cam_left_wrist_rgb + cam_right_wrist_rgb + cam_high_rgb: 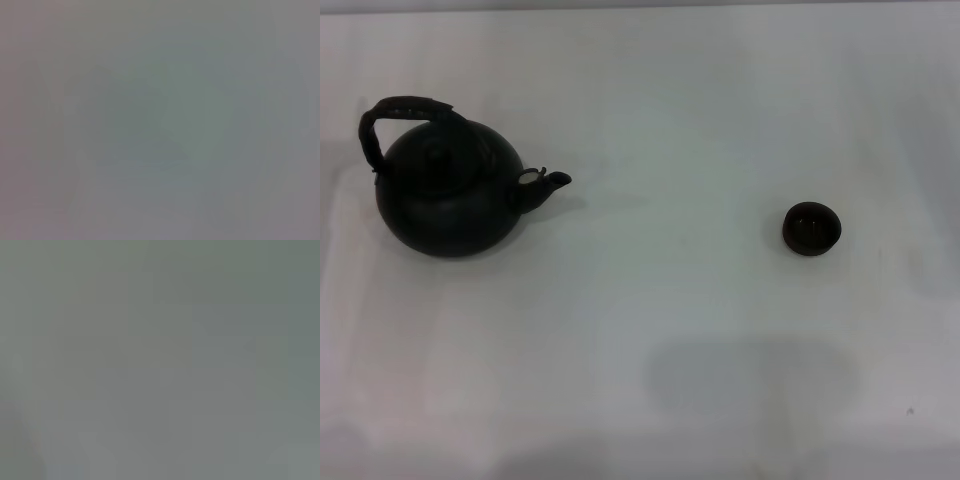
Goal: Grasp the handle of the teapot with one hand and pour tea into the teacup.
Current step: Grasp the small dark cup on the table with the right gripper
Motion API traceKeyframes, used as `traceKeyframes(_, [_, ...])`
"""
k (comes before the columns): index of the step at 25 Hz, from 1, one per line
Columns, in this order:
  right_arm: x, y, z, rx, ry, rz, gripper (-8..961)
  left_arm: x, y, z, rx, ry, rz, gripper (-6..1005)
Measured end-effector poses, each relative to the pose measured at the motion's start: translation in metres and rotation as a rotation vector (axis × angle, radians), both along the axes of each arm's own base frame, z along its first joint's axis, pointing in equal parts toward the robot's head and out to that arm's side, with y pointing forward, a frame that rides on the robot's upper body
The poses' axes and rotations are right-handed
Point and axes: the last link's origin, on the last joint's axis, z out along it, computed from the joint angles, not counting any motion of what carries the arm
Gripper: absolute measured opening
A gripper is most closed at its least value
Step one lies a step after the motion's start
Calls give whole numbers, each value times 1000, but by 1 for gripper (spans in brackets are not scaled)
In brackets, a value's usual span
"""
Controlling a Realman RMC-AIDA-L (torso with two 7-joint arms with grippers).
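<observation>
The matte black teapot stands upright on the white table at the left in the head view, its short spout pointing right. Its arched handle with a brownish wrapped top loops over the body and the small knobbed lid. The small dark teacup stands upright at the right, well apart from the teapot. Neither gripper shows in any view. Both wrist views show only a plain grey surface.
The white table spreads around both things. A faint grey shadow lies on it near the front middle.
</observation>
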Motion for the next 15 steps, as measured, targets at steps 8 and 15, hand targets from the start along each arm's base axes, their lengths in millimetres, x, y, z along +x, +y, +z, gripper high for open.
traceKeyframes(8, [-28,37,25,-283,-196,191,845,-5,-8,-14,-40,-30,37,800])
traceKeyframes(15, [-63,52,39,-592,-314,334,846,-9,-15,-16,-49,-34,47,800])
